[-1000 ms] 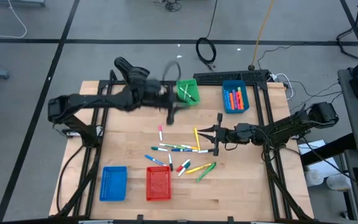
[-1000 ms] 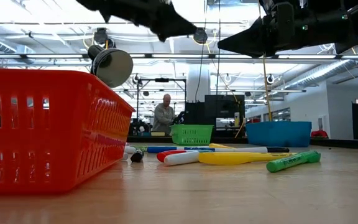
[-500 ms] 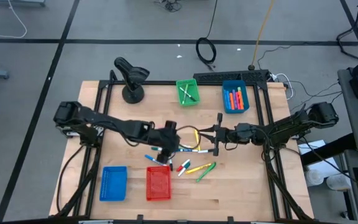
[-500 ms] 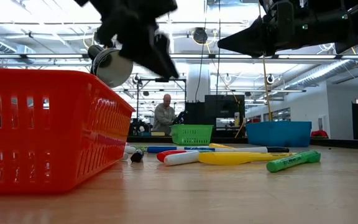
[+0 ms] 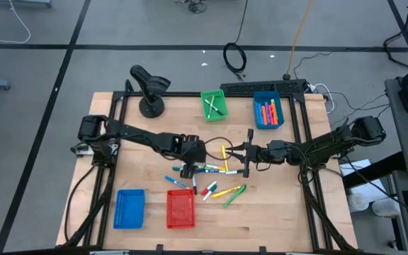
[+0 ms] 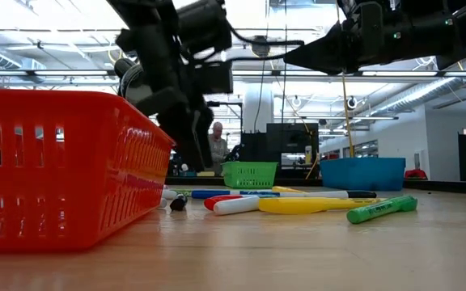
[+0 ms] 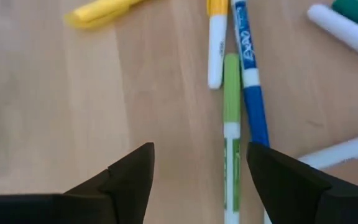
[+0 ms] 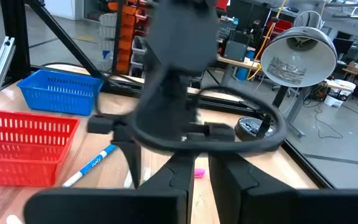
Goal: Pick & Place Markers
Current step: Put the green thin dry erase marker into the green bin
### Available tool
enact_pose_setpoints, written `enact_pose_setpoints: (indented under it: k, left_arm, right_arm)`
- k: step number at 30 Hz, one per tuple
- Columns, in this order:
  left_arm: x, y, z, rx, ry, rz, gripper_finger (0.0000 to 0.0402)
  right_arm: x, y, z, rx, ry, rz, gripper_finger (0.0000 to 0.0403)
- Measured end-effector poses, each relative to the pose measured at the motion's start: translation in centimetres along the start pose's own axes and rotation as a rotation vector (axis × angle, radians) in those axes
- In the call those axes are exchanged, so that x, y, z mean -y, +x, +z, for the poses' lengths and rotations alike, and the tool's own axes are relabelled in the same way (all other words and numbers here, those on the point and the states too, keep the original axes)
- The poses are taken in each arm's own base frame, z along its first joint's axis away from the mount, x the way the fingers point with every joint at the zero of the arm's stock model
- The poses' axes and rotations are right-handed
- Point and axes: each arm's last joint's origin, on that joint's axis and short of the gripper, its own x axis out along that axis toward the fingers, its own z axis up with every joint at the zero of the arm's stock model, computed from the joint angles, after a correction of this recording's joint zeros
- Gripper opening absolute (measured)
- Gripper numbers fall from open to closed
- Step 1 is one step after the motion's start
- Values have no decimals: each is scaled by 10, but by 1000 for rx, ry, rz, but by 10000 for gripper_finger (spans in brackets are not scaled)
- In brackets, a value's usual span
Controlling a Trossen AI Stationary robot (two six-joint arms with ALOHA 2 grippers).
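The left tool [image 5: 192, 164] hangs wide-jawed and empty over the markers [image 5: 205, 177] scattered mid-bench [image 5: 147, 134], seemingly just above a green one [image 7: 231, 137]. The right tool [image 5: 241, 159] waits beside them, fingers together.

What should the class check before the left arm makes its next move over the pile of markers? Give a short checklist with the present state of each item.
1. Left gripper jaws open: ok.
2. Left jaws empty: ok, the green marker that shows between them lies on the table.
3. A marker near the jaws: ok, the green marker lies beside the blue marker.
4. Green marker centred between the jaws: not ok, it lies towards one jaw.
5. Right gripper shut and clear of the left arm: cannot tell; it hangs close by the pile.
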Motion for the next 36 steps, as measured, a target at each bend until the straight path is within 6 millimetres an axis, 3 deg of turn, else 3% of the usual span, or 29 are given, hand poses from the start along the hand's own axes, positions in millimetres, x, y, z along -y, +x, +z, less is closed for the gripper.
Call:
enact_pose_setpoints:
  k: [10,19,23,32,36]
  left_arm:
    - [-6,29,-12,-89,-55,-88,235]
    - [-6,32,-13,-94,-55,-85,223]
    - [-4,32,-14,-103,-29,-115,180]
    - [-2,32,-14,-113,-32,-119,26]
    - [-5,32,-15,-116,-66,-106,25]
  right_arm:
    - [0,0,-1,-6,-2,1,34]
    - [0,0,0,-5,-2,1,34]
    - [0,0,0,-4,-2,2,34]
    - [0,0,0,-3,-1,1,34]
    - [0,0,0,-3,-1,1,34]
